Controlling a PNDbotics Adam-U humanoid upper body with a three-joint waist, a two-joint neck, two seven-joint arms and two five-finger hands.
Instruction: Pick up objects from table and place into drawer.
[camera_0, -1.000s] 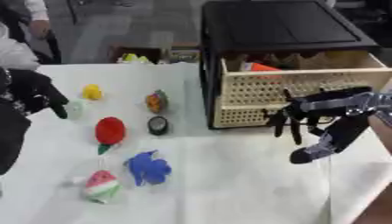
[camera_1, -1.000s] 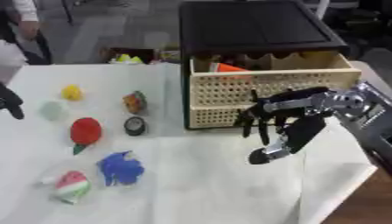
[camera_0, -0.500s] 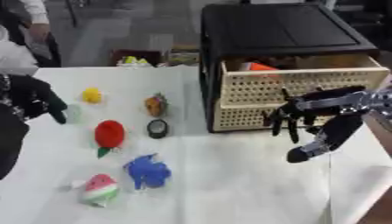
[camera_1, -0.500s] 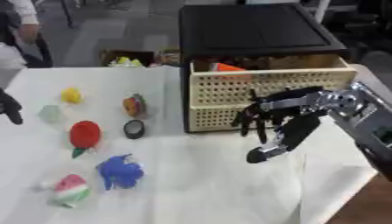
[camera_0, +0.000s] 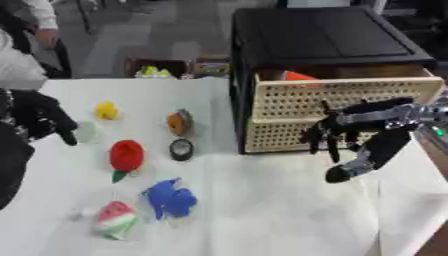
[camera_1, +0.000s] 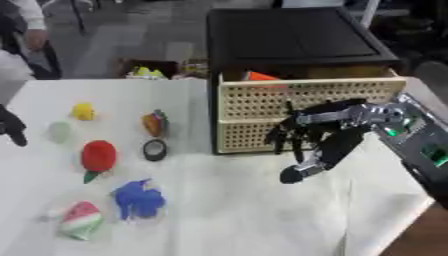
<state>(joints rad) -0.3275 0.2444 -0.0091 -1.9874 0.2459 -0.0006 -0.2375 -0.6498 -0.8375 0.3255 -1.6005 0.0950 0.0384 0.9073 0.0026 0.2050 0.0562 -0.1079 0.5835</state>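
Before the open drawer (camera_0: 346, 95), right hand (camera_0: 363, 132) pushing it shut, fingers spread, empty; left hand (camera_0: 39, 117) curled, empty; toys untouched on worktop (camera_0: 262, 210).

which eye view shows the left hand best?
Left eye view. The left hand shows there as a dark shape at the view's left edge, fingers hanging down beside the pale green object. The right eye view catches only a dark sliver of it at its left border, too little to read.
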